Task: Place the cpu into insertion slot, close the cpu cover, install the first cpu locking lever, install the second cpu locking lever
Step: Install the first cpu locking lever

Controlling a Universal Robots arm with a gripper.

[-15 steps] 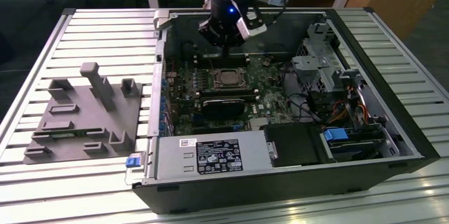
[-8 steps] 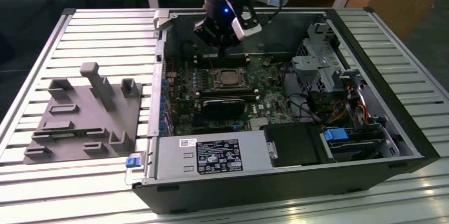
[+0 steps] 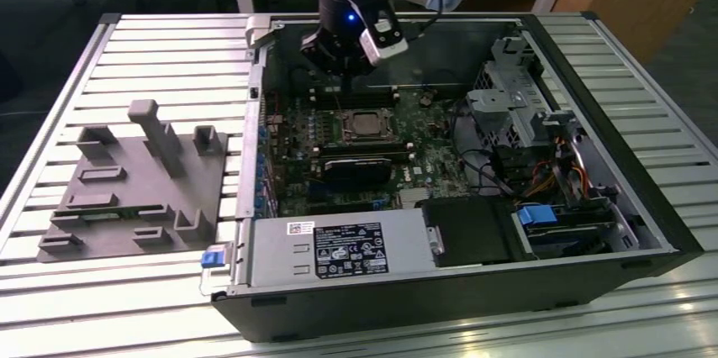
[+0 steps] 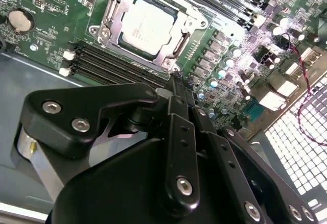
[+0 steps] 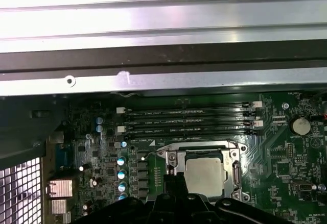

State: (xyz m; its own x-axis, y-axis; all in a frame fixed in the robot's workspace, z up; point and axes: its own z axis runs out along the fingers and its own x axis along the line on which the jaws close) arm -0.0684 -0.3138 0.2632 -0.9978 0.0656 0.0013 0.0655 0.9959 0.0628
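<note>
The cpu (image 4: 148,24) lies in its socket, under the cover (image 4: 116,7) (which looks already down). The gripper (image 4: 176,81) hangs just beside the cover's corner, clenched on nothing. I think its tip could slip sideways under a push and scratch the memory slots (image 4: 117,63) beside the cpu.
</note>
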